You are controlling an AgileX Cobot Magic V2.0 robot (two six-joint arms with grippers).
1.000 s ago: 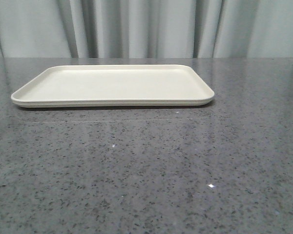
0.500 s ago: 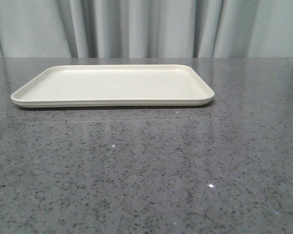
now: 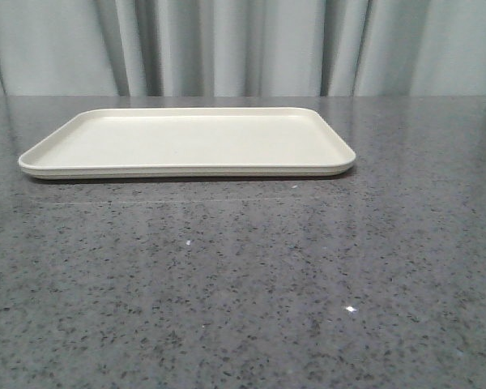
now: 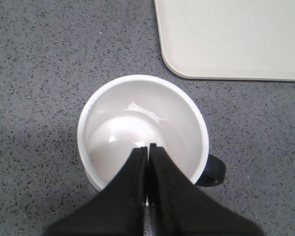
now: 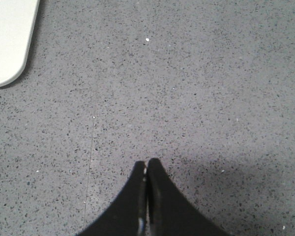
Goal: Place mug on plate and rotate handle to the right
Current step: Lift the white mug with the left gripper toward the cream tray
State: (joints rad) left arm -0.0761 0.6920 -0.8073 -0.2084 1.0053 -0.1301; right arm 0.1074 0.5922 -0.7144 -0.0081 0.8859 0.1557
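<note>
The white mug (image 4: 132, 110) stands upright on the grey table in the left wrist view, its inside empty. Its black handle (image 4: 214, 172) sticks out on one side. A corner of the cream plate (image 4: 236, 39) lies just beyond the mug, apart from it. My left gripper (image 4: 148, 148) is shut and hovers over the mug's opening, holding nothing. My right gripper (image 5: 147, 161) is shut and empty over bare table, with a plate corner (image 5: 7, 44) off to one side. The front view shows the whole plate (image 3: 186, 138) bare; the mug and both grippers are out of that view.
The speckled grey stone tabletop (image 3: 243, 284) stretches in front of the plate. Grey curtains (image 3: 243, 44) hang behind the table's far edge.
</note>
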